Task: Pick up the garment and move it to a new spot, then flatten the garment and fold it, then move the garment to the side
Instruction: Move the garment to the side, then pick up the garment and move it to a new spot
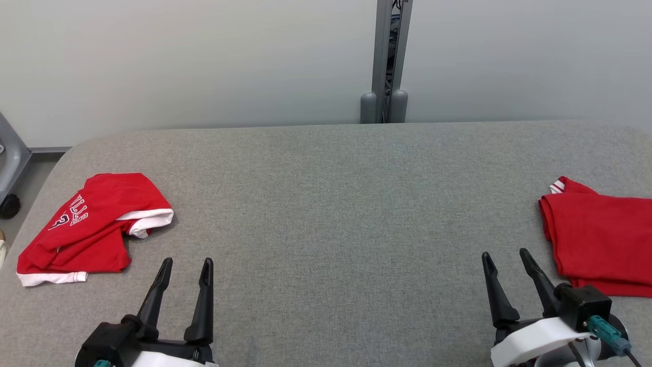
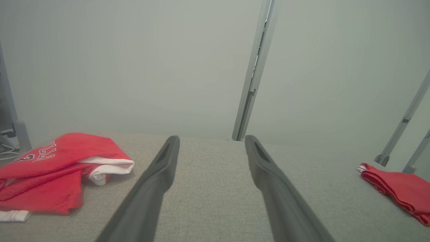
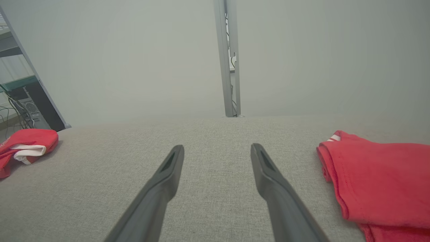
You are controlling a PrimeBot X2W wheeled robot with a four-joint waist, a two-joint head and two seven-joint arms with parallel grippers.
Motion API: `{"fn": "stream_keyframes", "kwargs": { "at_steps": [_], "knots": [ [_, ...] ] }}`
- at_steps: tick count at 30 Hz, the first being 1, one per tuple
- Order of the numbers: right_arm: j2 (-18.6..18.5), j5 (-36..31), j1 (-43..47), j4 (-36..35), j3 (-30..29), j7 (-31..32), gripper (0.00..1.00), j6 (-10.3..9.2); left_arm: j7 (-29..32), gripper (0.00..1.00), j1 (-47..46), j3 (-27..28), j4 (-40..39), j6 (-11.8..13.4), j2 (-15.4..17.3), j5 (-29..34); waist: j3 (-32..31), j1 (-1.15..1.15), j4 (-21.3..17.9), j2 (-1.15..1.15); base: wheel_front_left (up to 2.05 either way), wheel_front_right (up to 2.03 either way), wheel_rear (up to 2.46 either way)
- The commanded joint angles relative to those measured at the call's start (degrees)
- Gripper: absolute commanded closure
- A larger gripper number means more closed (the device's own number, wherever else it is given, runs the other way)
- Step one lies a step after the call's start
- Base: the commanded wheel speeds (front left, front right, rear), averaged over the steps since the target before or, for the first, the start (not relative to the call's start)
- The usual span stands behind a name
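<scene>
Left gripper [image 1: 187,261] and right gripper [image 1: 505,253] are low over the near side of the grey table [image 1: 331,204], fingers apart and holding nothing. One crumpled red garment [image 1: 89,224] lies at the left side of the table, near the left gripper. One folded red garment [image 1: 601,239] lies just beside the right gripper.

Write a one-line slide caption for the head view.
Open left claw and right claw above grey fabric table; crumpled red-and-white jersey left, folded red garment right.

R garment [image 1: 601,239] cut by edge, L garment [image 1: 97,229] print partly hidden
</scene>
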Motion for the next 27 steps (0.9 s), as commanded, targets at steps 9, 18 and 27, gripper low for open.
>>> {"fn": "stream_keyframes", "kwargs": {
  "at_steps": [9, 18, 27],
  "knots": [
    [0.34, -0.76, 0.32, -0.72, -0.7, -0.3, 0.0, 0.01, -0.1, 0.0, 0.0, -0.05, -0.18, -0.04, 0.19, 0.09, -0.01, 0.0, 0.11, 0.0, 0.0, 0.0, 0.0],
    [0.69, -0.96, 0.87, -0.86, -1.37, -0.3, 0.0, 0.01, -0.1, 0.0, -0.22, -0.62, 0.06, -0.04, 0.2, 0.38, 0.56, 0.0, 1.03, 0.0, 0.0, 0.0, 0.0],
    [0.8, -1.09, 1.34, -1.61, -1.09, -0.3, 0.0, 0.01, -0.11, 0.0, -1.37, -2.2, 0.26, -0.04, 0.19, 0.67, 1.7, 0.0, 6.07, 0.0, 0.0, 0.0, 0.0]
  ]
}}
